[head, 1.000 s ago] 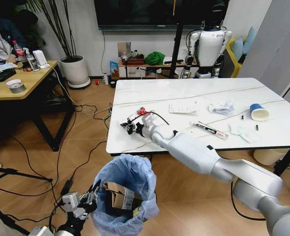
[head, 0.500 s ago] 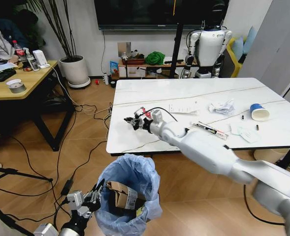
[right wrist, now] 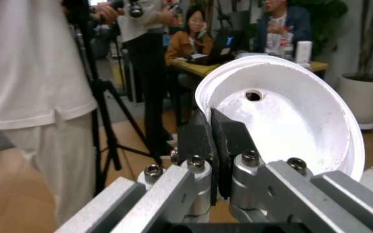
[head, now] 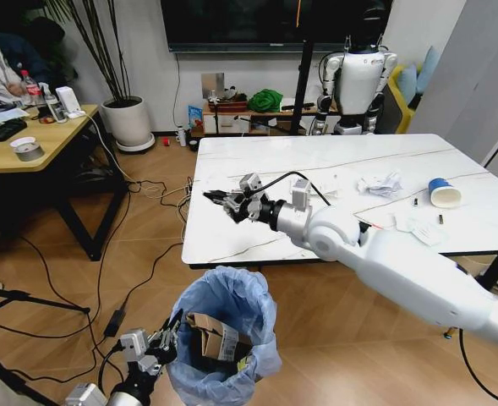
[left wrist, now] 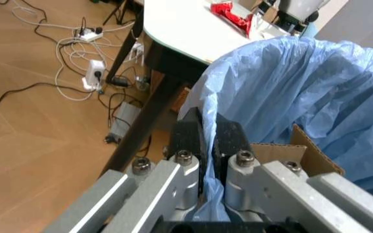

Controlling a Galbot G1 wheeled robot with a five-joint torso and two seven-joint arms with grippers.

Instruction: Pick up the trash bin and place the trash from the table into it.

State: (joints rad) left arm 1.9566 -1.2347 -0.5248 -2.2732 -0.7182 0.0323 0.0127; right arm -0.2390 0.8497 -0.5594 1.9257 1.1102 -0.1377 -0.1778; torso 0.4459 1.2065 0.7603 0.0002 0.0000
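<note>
The table [head: 333, 156] still carries crumpled paper [head: 380, 183] and a cup [head: 443, 193] toward two o'clock, while the trash bin [head: 232, 304] at six o'clock, its bag rim clamped by the left gripper [head: 166, 337], holds cardboard [head: 210, 336], and the right gripper [head: 219, 200] pinches a white lid [right wrist: 283, 111] at eleven.

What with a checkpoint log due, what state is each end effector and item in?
Left end effector: shut on the light-blue plastic bag rim of the round trash bin.
Right end effector: shut on a white dished round lid, over the white marble-look table.
Trash bin: upright, brown cardboard inside.
Blue-and-white paper cup: on its side.
Crushed red can: lying on table.
</note>
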